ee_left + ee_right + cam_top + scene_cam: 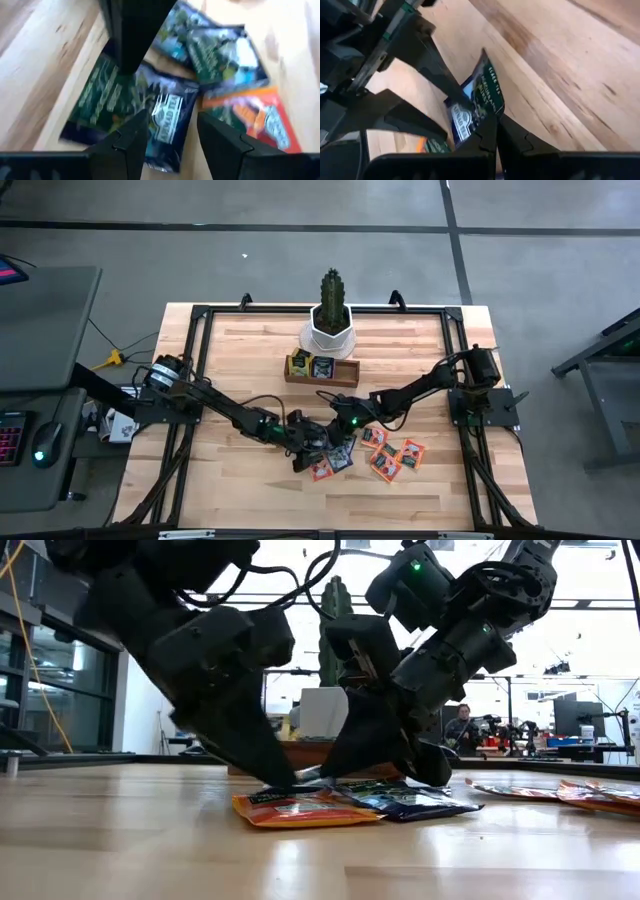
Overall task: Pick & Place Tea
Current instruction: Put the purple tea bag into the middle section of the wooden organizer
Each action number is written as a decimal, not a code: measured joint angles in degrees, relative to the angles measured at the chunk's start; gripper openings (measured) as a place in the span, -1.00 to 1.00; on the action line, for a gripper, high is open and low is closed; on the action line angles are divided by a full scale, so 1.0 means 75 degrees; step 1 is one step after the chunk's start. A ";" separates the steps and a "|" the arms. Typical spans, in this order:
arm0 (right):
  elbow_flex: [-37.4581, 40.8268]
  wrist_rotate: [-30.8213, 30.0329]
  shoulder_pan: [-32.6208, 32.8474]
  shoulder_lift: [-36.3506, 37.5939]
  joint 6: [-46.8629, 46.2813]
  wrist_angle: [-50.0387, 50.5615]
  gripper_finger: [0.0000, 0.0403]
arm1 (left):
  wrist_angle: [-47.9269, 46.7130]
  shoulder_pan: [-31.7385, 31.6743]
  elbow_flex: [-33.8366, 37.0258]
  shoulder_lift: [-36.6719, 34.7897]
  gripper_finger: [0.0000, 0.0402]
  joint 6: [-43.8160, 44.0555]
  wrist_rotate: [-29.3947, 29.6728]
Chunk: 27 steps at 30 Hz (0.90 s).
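Observation:
Several flat tea sachets lie in a loose heap near the table's front middle: dark blue ones (pixel 165 110) and orange ones (pixel 386 463). An orange sachet (pixel 300 808) rests flat on the wood with a dark one (pixel 410 803) beside it. My right gripper (pixel 496 120), reaching in from the right, is shut on a dark blue sachet (pixel 480 95). Facing it from the left, my left gripper (pixel 172 135) stands open just over the same heap, its fingers either side of a dark sachet's printed label. My right gripper pinches the dark blue sachet's edge (pixel 489 109) between its two fingers, only at their free ends. The fingers slant down from the table's right side. The sachet stands tilted up on edge, one corner (pixel 484 52) raised. Whether my left gripper touches the heap, I cannot tell.
A brown wooden tray (pixel 322 378) with a few sachets in it stands at the far middle, a potted cactus in a white pot (pixel 330 332) right behind it. More orange sachets (pixel 410 452) lie to the right of the heap. Bare wood lies toward the near edge.

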State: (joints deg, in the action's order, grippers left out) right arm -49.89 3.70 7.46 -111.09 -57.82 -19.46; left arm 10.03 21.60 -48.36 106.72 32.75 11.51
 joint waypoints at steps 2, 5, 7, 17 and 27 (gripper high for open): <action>0.0000 -0.0103 -0.0003 -0.0005 -0.0006 0.0004 -1.00 | -0.0660 0.0011 0.0015 -0.0346 -0.15 -0.0002 0.0114; 0.0010 -0.0177 -0.0005 -0.0003 0.0080 0.0032 -1.00 | -0.1646 0.0039 0.0050 -0.0847 -0.15 -0.0014 0.0248; 0.0012 -0.0221 -0.0004 -0.0003 0.0172 0.0043 -1.00 | -0.2365 0.0038 0.0050 -0.1160 -0.15 -0.0002 0.0353; 0.0032 -0.0553 0.0089 0.0088 0.0539 -0.0015 -1.00 | -0.5405 0.0034 0.0062 -0.2363 -0.15 0.0879 0.0990; -0.0061 -0.1452 0.0134 0.1368 0.1569 0.1206 -1.00 | -0.4647 0.0198 0.0851 -0.2642 -0.15 0.1280 0.0903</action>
State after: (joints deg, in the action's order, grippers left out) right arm -50.35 -7.19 8.47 -100.83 -46.06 -10.42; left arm -24.83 23.09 -41.98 86.90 42.35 18.28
